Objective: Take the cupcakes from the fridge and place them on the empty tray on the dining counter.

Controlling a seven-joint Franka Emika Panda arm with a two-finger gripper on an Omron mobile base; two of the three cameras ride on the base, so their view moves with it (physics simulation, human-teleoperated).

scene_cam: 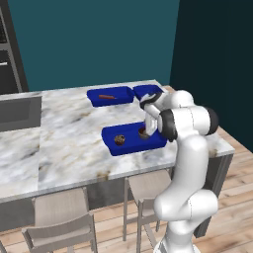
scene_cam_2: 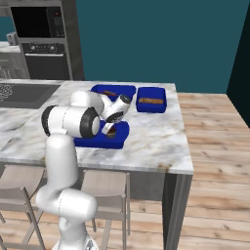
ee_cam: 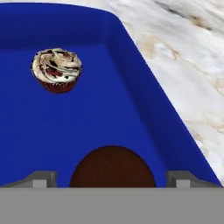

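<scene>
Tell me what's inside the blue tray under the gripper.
Two cupcakes sit in the tray: a frosted cupcake and a plain brown cupcake between the open gripper fingers. The brown one's base is hidden.

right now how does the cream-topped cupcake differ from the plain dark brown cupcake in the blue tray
The cream-topped cupcake has pale swirled frosting; the plain dark brown cupcake has a bare top. The frosted one sits clear of the gripper; the plain one lies between its open fingers. Both rest in the deep-blue tray.

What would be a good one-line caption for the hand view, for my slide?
Open gripper straddling a dark cupcake in the blue tray, frosted cupcake beyond.
</scene>
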